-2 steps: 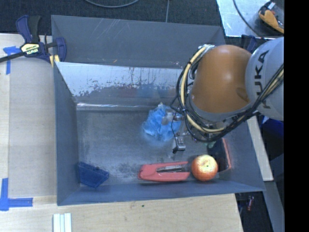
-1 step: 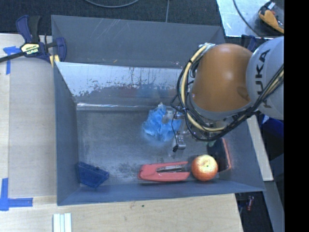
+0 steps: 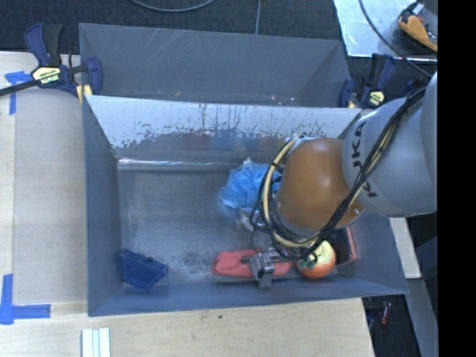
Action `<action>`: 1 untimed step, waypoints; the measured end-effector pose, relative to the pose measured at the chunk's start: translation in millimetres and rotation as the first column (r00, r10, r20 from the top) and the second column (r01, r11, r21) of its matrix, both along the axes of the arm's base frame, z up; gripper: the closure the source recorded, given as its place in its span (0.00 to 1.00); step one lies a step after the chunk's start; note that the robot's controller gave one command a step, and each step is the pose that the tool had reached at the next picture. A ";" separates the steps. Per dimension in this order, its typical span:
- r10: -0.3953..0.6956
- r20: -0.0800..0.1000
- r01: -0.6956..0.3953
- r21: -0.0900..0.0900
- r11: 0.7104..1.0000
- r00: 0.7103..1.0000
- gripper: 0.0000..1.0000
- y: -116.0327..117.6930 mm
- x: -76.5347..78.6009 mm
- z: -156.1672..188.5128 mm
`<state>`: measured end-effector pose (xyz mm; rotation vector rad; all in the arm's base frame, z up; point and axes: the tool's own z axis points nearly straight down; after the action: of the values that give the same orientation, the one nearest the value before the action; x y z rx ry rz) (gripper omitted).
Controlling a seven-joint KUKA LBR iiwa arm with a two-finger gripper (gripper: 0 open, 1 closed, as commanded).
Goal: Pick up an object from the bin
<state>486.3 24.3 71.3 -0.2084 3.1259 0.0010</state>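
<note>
My gripper (image 3: 265, 268) is low at the bin's front, just right of the middle, under the arm's orange-brown cover. Its tip sits on the right end of a flat red thing (image 3: 236, 262) that lies along the front wall. A round red-and-yellow apple-like ball (image 3: 318, 262) rests just to the right of the gripper. A crumpled light-blue thing (image 3: 244, 186) lies behind the gripper, near the bin's middle, partly hidden by the cover.
A dark blue angular piece (image 3: 140, 269) lies in the front left corner. A black-and-red flat thing (image 3: 348, 245) peeks out at the right, under the arm. The left half of the bin floor is bare grey metal.
</note>
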 end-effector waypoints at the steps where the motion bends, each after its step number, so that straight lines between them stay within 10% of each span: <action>1: 0.024 0.008 -0.024 0.000 1.000 1.000 0.00 -4.0 -2.4 59.1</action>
<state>483.9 20.3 130.5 -0.2459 3.1155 0.0000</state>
